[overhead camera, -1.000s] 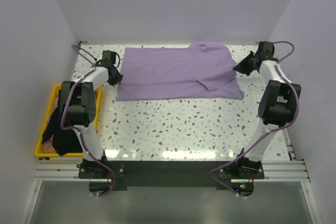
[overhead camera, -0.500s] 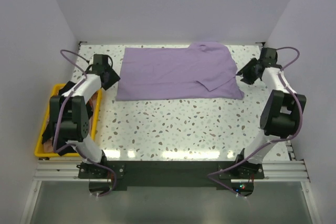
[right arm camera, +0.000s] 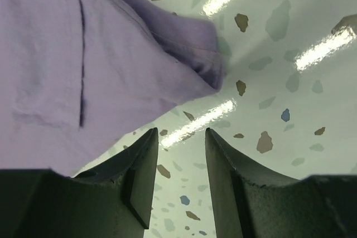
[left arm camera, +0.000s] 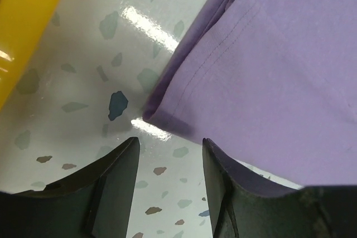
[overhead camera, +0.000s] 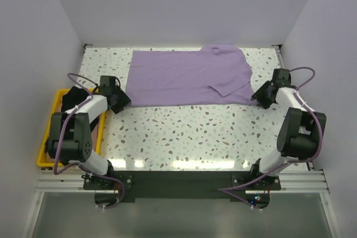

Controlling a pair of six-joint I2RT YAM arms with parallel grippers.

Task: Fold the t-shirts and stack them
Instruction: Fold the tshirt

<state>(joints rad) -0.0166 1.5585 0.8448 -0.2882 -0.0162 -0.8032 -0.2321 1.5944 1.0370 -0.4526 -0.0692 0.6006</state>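
- table (overhead camera: pixel 184 132): speckled, enclosed by white walls (overhead camera: pixel 184 4); yellow crate (overhead camera: pixel 41 151) at l. edge.
- lavender t-shirt (overhead camera: pixel 178 79): laid flat, far half.
- left gripper (left arm camera: pixel 170 149): part open, nothing held, by shirt's near-l. corner.
- right gripper (right arm camera: pixel 181 137): part open, nothing held, by near-r. corner.

**Lavender T-Shirt: Laid Flat, Partly Folded**

One lavender t-shirt (overhead camera: pixel 184 76) lies spread on the far half of the table (overhead camera: pixel 195 132), long side running left to right. The left portion is smooth and flat. On the right, a flap is folded over the body. The near-left corner shows doubled hems, and the near-right corner is slightly bunched.
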